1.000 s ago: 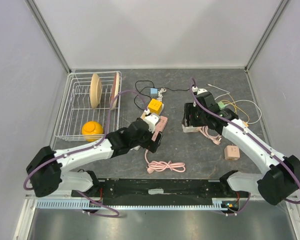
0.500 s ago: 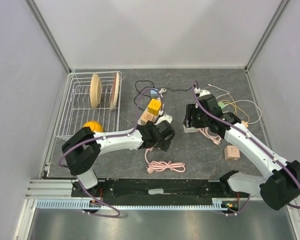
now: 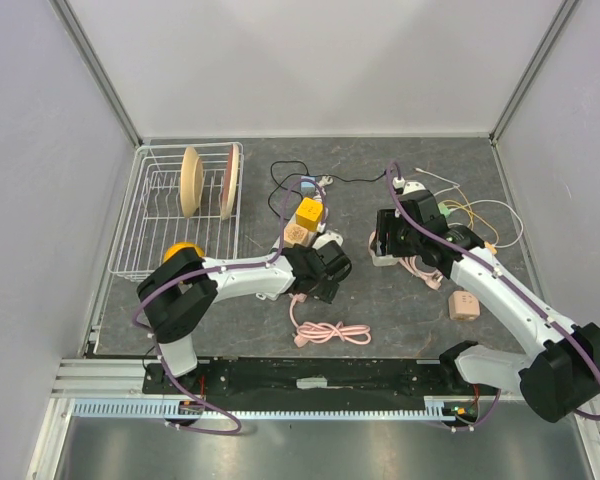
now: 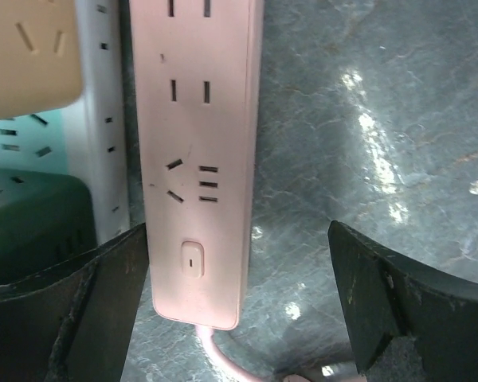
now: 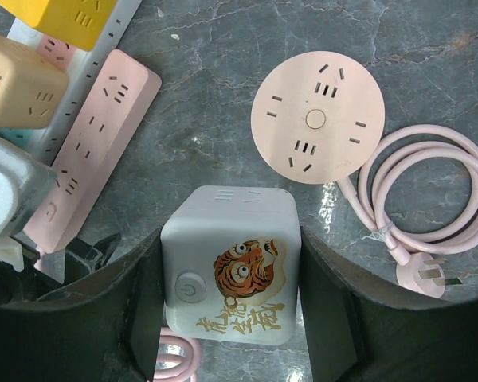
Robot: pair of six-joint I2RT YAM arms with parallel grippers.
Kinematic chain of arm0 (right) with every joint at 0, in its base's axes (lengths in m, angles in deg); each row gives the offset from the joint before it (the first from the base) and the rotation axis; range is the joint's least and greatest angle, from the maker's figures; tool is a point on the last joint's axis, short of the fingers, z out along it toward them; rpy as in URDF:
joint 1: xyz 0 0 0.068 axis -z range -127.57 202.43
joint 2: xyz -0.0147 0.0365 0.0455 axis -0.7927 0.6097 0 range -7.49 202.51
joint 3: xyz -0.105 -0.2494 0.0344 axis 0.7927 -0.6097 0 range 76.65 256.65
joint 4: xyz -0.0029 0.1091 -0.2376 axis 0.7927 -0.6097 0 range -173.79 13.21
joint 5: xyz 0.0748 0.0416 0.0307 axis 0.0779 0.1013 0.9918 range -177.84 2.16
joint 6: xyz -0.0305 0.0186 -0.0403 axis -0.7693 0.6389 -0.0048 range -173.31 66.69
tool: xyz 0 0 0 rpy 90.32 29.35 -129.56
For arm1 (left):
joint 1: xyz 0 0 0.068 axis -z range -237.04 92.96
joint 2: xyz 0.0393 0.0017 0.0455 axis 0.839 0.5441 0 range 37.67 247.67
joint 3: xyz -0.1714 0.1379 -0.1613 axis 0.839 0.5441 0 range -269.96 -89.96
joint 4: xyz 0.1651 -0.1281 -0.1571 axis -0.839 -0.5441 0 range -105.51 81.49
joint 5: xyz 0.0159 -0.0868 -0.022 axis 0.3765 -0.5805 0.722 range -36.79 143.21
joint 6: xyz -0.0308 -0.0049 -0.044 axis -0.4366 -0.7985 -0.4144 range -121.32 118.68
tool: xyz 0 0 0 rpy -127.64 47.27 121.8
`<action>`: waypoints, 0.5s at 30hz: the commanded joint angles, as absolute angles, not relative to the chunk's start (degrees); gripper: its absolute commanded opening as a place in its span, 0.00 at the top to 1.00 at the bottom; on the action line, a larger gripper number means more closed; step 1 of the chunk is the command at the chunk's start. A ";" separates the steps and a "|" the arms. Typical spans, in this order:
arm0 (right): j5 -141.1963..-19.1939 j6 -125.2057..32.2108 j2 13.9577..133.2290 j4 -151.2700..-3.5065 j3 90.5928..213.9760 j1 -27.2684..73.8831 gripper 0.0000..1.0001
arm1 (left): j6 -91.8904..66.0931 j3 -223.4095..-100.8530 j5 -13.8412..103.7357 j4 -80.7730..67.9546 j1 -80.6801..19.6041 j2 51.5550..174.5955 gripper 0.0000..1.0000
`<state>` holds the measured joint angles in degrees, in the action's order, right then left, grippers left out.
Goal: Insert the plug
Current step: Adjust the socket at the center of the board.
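While left gripper [image 4: 237, 270] gapes wide, empty, astride the long pink plastic power strip [image 4: 195, 159] | right gripper [image 5: 231, 267] clamps white tiger-printed cube socket [image 5: 227, 227].

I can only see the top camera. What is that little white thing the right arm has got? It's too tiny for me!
Observer: It's a white cube socket with a tiger picture on it, pinched between the fingers of the right gripper.
Operator: Is there a plug near it?
Observer: Yes, a pink plug lies on the table, close to a round pink socket.
Operator: What about the left arm?
Observer: The left gripper is open around the switch end of the pink power strip, gripping nothing.
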<state>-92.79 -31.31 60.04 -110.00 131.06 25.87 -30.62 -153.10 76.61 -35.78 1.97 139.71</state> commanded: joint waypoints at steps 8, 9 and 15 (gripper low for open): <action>-93.81 -33.10 59.22 -107.03 132.11 27.03 1.00 | -33.66 -159.22 67.79 -35.49 3.52 139.88 0.14; -93.73 -33.10 59.22 -107.03 132.20 27.03 1.00 | -33.49 -159.13 68.32 -35.58 3.52 140.06 0.16; -93.72 -33.80 58.43 -107.03 131.85 27.30 1.00 | -32.78 -158.08 71.05 -36.73 2.21 141.91 0.16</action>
